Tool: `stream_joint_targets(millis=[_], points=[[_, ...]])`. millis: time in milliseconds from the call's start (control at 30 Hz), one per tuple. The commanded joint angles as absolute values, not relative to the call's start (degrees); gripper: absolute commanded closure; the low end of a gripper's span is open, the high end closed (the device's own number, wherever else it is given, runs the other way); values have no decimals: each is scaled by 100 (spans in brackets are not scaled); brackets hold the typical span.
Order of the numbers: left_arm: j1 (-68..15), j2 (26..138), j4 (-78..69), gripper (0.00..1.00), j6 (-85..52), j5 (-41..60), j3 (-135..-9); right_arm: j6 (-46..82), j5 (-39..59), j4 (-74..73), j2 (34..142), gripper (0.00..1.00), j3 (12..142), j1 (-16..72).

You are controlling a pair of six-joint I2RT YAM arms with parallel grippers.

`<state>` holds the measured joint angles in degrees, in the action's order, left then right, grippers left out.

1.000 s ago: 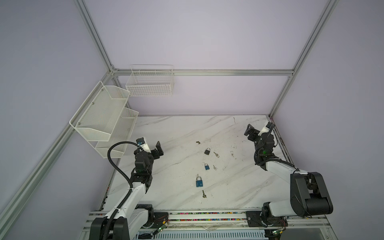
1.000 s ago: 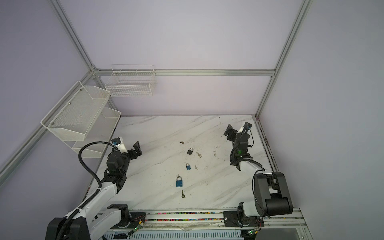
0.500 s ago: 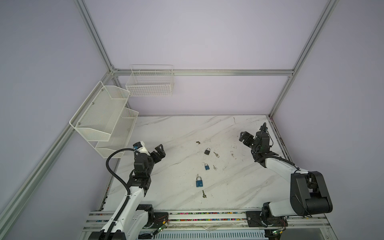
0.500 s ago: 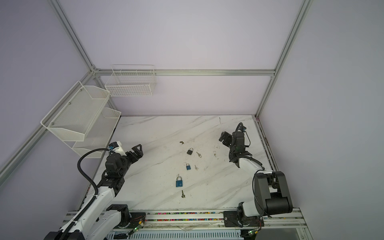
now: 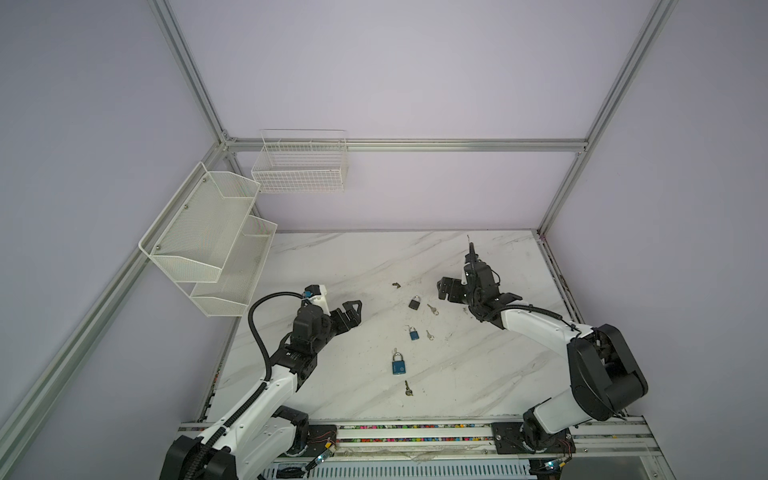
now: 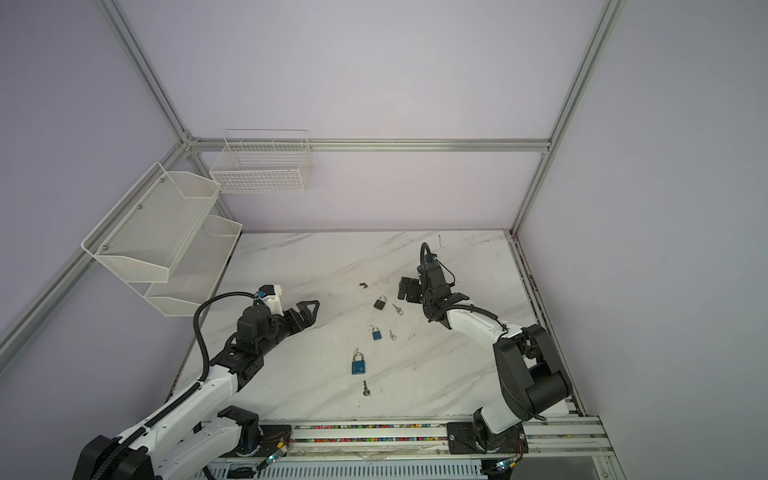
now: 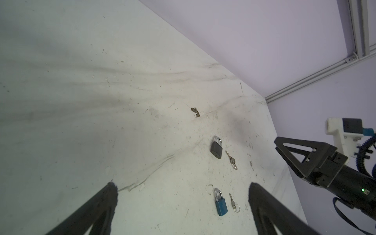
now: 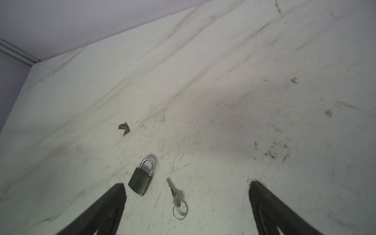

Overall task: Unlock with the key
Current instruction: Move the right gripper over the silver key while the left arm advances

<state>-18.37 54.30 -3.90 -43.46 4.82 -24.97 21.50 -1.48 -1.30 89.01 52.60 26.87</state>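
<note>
Three padlocks lie mid-table, each with a key beside it. The black padlock (image 5: 414, 303) (image 8: 141, 182) has a ringed silver key (image 5: 432, 309) (image 8: 176, 195) beside it. My right gripper (image 5: 449, 291) (image 8: 187, 186) hovers open just right of that pair and holds nothing. A small blue padlock (image 5: 413, 333) (image 7: 220, 204) and its key (image 7: 233, 202) lie nearer the front. My left gripper (image 5: 351, 315) (image 7: 182, 189) is open and empty, well left of the locks. A larger blue padlock (image 5: 397, 364) and a dark key (image 5: 409, 388) lie nearest the front.
A small brownish scrap (image 5: 396, 285) lies behind the black padlock. White mesh shelves (image 5: 208, 245) hang on the left wall and a wire basket (image 5: 299, 166) hangs on the back wall. The table's front rail (image 5: 415, 428) runs between the arm bases.
Both arms have swung in toward the middle of the table and tipped their grippers down toward the locks. Both grippers stayed open. The locks and keys have not moved.
</note>
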Motion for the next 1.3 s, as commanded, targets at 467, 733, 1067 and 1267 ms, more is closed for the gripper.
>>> stream_joint_targets(millis=[467, 733, 1067, 1267], points=[[-2988, 6235, -750, 0, -4876, -207, -3347, 1627, -786, 1210, 9827, 23, 5933, 3595], [-3246, 6784, -1087, 0, -4968, -306, -3516, 1455, -653, 1178, 10148, 35, 6123, 3673], [-3366, 7112, -1267, 0, -5054, -403, -3619, 1293, -658, 1204, 10570, 40, 6335, 3683], [-3366, 7188, -1271, 0, -5063, -405, -3647, 1257, -577, 1151, 10686, 42, 6340, 3694]])
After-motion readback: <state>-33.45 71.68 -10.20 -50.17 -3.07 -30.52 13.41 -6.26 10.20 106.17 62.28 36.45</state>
